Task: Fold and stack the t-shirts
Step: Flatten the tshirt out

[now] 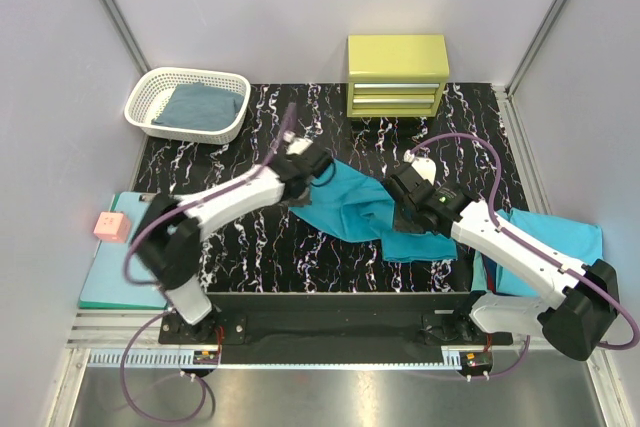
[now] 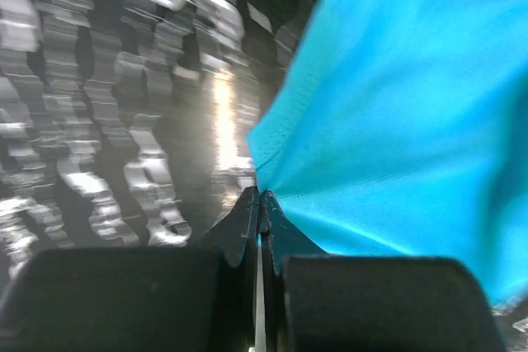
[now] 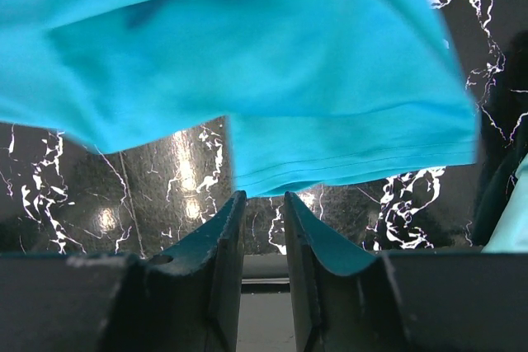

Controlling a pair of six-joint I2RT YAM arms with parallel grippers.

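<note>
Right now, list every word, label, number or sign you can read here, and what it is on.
None can be read.
The drawer chest, basket and teal shirt show no lettering.
The pink block has dark marks too small to read.

left gripper (image 2: 260,198) pinched closed on teal t-shirt (image 2: 396,105) | right gripper (image 3: 260,201) jaws slightly apart | arms angled inward

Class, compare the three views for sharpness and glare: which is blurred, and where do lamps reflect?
Left wrist view: the marbled table top is streaked with motion blur and a glare band, the teal t-shirt clearer. Right wrist view: sharp, lamp spots on the glossy table. Top external view: sharp, evenly lit.
</note>
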